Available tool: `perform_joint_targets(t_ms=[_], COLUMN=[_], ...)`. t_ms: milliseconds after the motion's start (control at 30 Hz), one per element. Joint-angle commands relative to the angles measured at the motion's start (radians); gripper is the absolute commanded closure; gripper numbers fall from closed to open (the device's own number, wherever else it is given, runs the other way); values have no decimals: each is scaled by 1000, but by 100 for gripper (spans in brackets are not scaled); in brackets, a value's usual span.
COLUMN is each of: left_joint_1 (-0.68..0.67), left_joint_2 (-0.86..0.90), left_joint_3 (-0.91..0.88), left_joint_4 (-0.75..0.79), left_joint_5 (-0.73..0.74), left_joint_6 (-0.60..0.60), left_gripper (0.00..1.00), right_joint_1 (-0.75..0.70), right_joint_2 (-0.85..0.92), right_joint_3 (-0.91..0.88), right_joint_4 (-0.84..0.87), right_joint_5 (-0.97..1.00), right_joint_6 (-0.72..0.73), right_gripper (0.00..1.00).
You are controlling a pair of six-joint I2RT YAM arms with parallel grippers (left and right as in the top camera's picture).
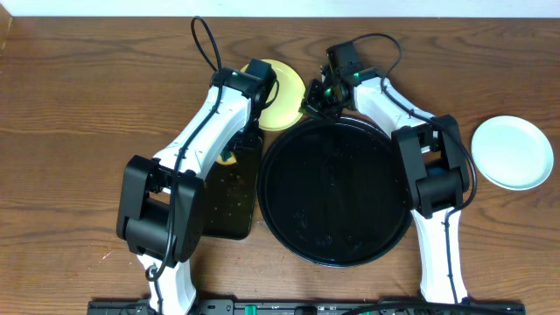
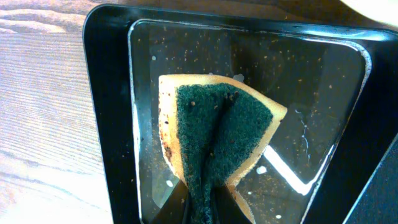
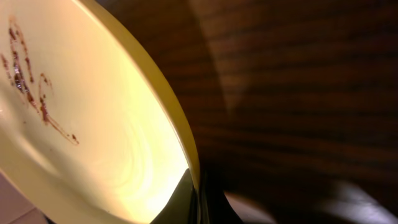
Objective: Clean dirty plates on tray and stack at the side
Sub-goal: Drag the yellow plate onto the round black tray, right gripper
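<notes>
The pale yellow plate [image 3: 93,124] is round, shallow and glossy, with thin brown smears on its face up and left of the right gripper [image 3: 198,202]. That gripper's jaws are almost closed, pinching the plate's rim. The dark wood-grain table [image 3: 298,93] shows to their right.

The left gripper [image 2: 200,208] has its jaws squeezed on a sponge [image 2: 217,130], creasing it. The sponge has a coarse dark green scouring face over soft yellow foam. Past the jaws lies a wet, speckled rectangular black tray [image 2: 109,124].

From overhead, the yellow plate sits just past the rim of the round glossy black tray [image 1: 337,188]. A pale mint plate [image 1: 512,153] lies well apart from both grippers.
</notes>
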Motion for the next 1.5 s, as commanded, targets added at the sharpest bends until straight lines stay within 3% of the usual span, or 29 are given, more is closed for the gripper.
perform_joint_targets(t_ms=[0, 833, 1233, 1467], left_joint_1=[6, 6, 8, 79], left_joint_2=[-5, -5, -5, -5], left_joint_3=[-10, -10, -10, -10], left_joint_4=[-2, -2, -3, -18], left_joint_5=[-3, -3, -6, 4], left_joint_6=[13, 13, 13, 9], left_gripper=[92, 92, 93, 93], right_joint_1=[-11, -12, -89, -106], right_joint_2=[8, -147, -324, -397], right_joint_3=[-11, -11, -11, -12], right_joint_4=[-19, -1, -240, -547], right_joint_5=[150, 213, 326, 385], right_joint_6=[-66, -118, -204, -277], right_gripper=[98, 98, 98, 98])
